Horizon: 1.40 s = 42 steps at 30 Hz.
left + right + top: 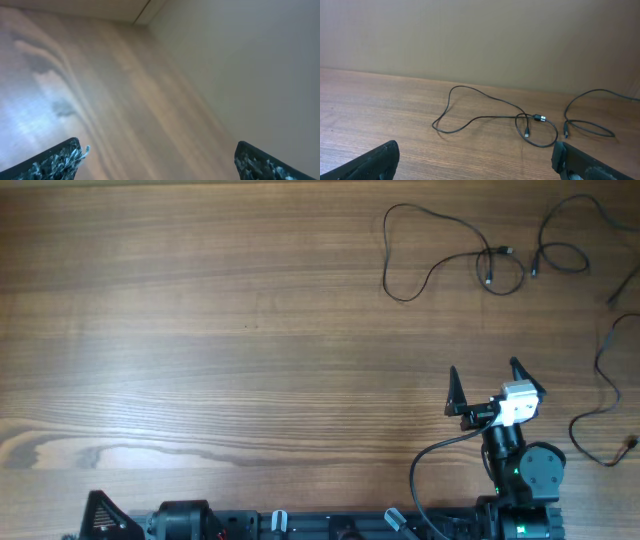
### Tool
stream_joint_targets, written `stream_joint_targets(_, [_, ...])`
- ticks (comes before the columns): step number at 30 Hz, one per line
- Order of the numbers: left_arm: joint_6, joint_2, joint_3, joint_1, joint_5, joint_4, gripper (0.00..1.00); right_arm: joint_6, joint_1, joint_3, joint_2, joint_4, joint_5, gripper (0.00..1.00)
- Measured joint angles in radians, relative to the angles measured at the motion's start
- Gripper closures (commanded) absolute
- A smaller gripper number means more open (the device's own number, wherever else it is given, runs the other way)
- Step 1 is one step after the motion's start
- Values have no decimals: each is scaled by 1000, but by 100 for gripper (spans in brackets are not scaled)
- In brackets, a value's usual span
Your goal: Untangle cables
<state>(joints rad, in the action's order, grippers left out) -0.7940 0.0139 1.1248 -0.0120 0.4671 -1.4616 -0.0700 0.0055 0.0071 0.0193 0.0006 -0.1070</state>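
Three thin black cables lie at the table's far right. One long looped cable (490,252) crosses itself near its plug ends; it also shows in the right wrist view (485,117). A second cable (541,235) lies just right of it, apart from it (590,131). A third cable (598,358) snakes down the right edge. My right gripper (495,385) is open and empty, well short of the cables; its fingers show in the right wrist view (477,160). My left gripper (100,518) is open and empty at the front left, over bare wood (160,160).
The wooden table (220,330) fills the overhead view. The arm bases and a black feed cable (425,465) sit along the front edge. A plain wall (480,40) stands behind the table's far edge.
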Motion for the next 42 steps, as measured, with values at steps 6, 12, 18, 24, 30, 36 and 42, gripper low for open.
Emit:
stream_joint_targets(6, [-5, 0, 0, 0, 0, -20, 0, 0, 0, 0, 0, 0, 0, 0])
stream_joint_targets(12, [-20, 0, 0, 0, 1, 96, 0, 0, 0, 0, 0, 0, 0, 0])
stream_joint_targets(18, [-27, 0, -39, 0, -8, 239, 0, 0, 0, 0, 0, 0, 0, 0])
stream_joint_targets(24, [-31, -1, -249, 0, -103, 478, 0, 0, 0, 0, -1, 0, 0, 0])
stream_joint_targets(30, [-31, 0, -507, 0, -162, 794, 0, 0, 0, 0, -4, 0, 0, 0])
stream_joint_targets(36, [-31, 0, -751, 0, -259, 1124, 0, 0, 0, 0, -4, 0, 0, 0])
stream_joint_targets(42, [77, 0, -947, 0, -317, 1308, 0, 0, 0, 0, -4, 0, 0, 0])
